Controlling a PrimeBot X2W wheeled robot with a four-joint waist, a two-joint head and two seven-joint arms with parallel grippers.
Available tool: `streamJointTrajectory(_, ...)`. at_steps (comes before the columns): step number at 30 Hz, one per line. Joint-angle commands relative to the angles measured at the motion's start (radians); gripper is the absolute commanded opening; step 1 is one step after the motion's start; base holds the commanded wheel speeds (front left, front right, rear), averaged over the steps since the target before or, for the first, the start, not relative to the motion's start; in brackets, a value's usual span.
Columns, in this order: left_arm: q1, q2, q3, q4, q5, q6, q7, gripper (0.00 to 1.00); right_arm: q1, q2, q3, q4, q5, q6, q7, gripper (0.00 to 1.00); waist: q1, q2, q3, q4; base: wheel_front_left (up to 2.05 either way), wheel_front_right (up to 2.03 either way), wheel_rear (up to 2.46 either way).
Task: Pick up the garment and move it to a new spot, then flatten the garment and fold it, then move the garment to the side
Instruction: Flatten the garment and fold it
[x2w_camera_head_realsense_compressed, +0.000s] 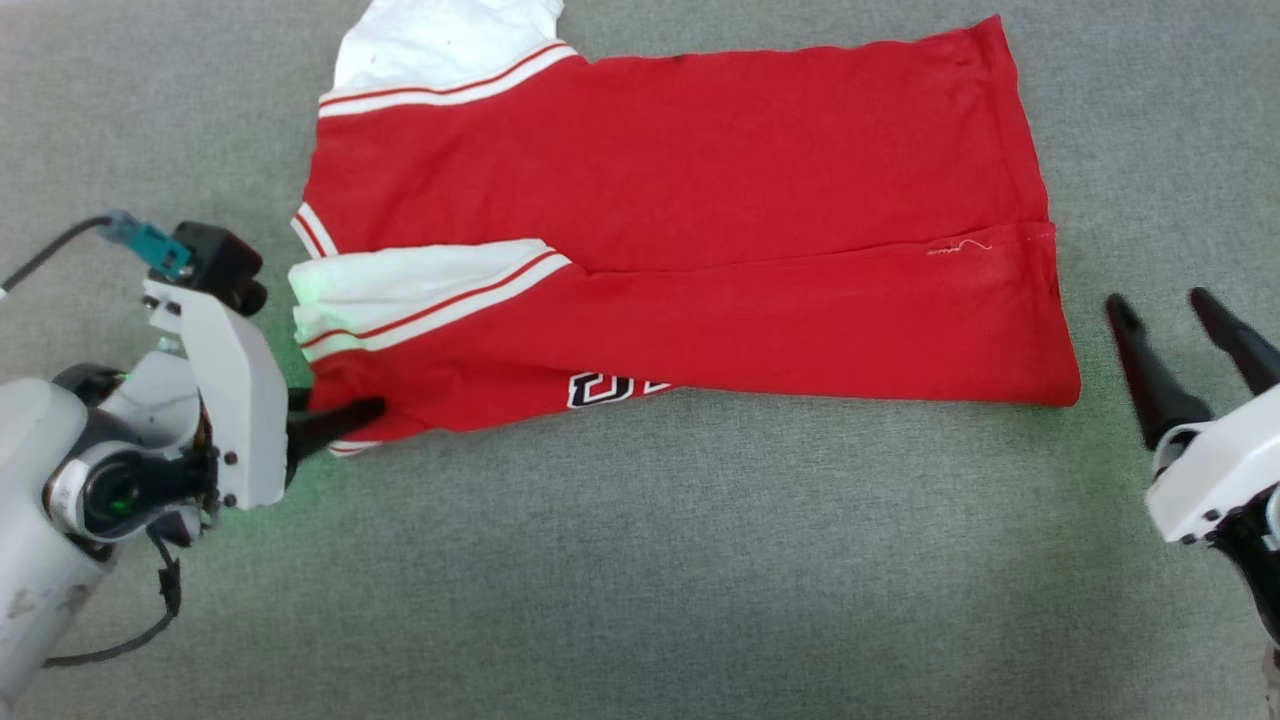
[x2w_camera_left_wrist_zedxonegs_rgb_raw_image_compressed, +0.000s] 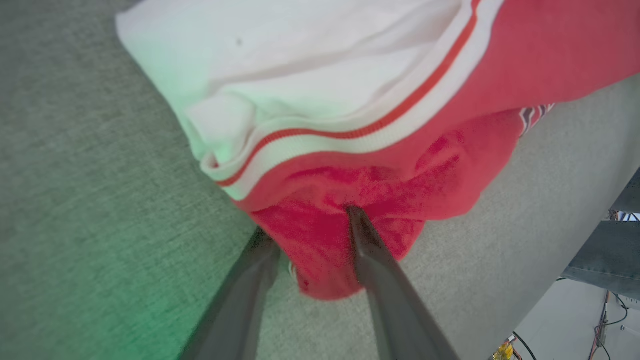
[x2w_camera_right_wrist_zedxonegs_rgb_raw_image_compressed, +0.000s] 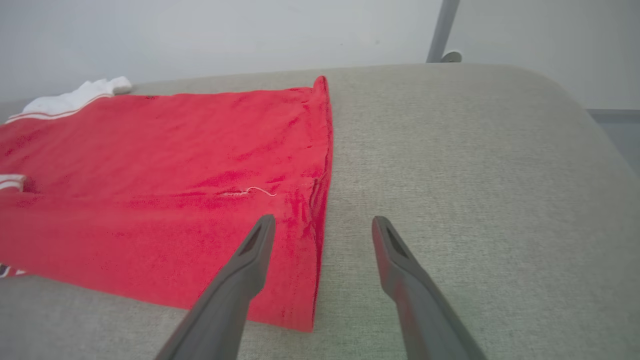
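The garment (x2w_camera_head_realsense_compressed: 700, 200) lies on the grey padded table, folded lengthwise, with its white sleeves at the left and part of the black-and-white lettering (x2w_camera_head_realsense_compressed: 615, 388) showing at the near edge. My left gripper (x2w_camera_head_realsense_compressed: 375, 410) is at the garment's near left corner. In the left wrist view the red corner (x2w_camera_left_wrist_zedxonegs_rgb_raw_image_compressed: 320, 250) sits between the parted fingers of the left gripper (x2w_camera_left_wrist_zedxonegs_rgb_raw_image_compressed: 305, 225), one finger over the cloth and one under it. My right gripper (x2w_camera_head_realsense_compressed: 1158, 300) stands open just right of the hem, holding nothing. In the right wrist view the right gripper (x2w_camera_right_wrist_zedxonegs_rgb_raw_image_compressed: 322, 220) hovers over the garment's hem edge (x2w_camera_right_wrist_zedxonegs_rgb_raw_image_compressed: 320, 210).
The grey table (x2w_camera_head_realsense_compressed: 640, 580) stretches wide in front of the garment and to its right (x2w_camera_right_wrist_zedxonegs_rgb_raw_image_compressed: 475, 200). Its rounded edge shows at the far right (x2w_camera_right_wrist_zedxonegs_rgb_raw_image_compressed: 590, 115), with a metal pole (x2w_camera_right_wrist_zedxonegs_rgb_raw_image_compressed: 442, 30) beyond. Cables (x2w_camera_left_wrist_zedxonegs_rgb_raw_image_compressed: 605, 325) lie below the table's edge.
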Motion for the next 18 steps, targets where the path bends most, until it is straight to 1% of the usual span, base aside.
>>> streamJointTrajectory(1,0.019,-0.027,-0.029,0.01,0.002,-0.006,0.007,0.0,0.006,-0.021,0.034,-0.013,0.019,-0.002,0.016,1.0,0.0,0.0,0.001,0.002,0.0,0.0,0.0)
streamJointTrajectory(6,0.005,-0.035,-0.031,-0.006,-0.001,-0.014,-0.011,0.0,-0.026,-0.11,0.104,-0.027,0.019,-0.002,0.126,1.0,0.0,0.0,0.009,0.016,0.0,0.0,0.0)
streamJointTrajectory(11,0.004,-0.035,-0.04,-0.016,0.007,-0.016,-0.033,0.0,-0.087,-0.164,0.151,0.015,0.038,-0.002,0.301,1.0,0.0,0.0,0.016,0.03,0.0,0.0,0.0)
streamJointTrajectory(14,-0.003,-0.044,-0.045,-0.025,0.005,-0.018,-0.046,0.0,-0.143,-0.168,0.162,0.074,0.044,-0.002,0.37,1.0,0.0,0.0,0.023,0.041,0.0,0.0,0.0)
streamJointTrajectory(17,-0.01,-0.052,-0.055,-0.042,0.003,-0.018,-0.058,0.0,-0.186,-0.171,0.172,0.158,0.023,-0.002,0.388,1.0,0.0,0.0,0.027,0.052,0.0,0.0,0.0)
streamJointTrajectory(18,-0.01,-0.052,-0.055,-0.042,0.003,-0.018,-0.058,0.0,-0.186,-0.171,0.172,0.158,0.023,-0.002,0.388,1.0,0.0,0.0,0.027,0.052,0.0,0.0,0.0)
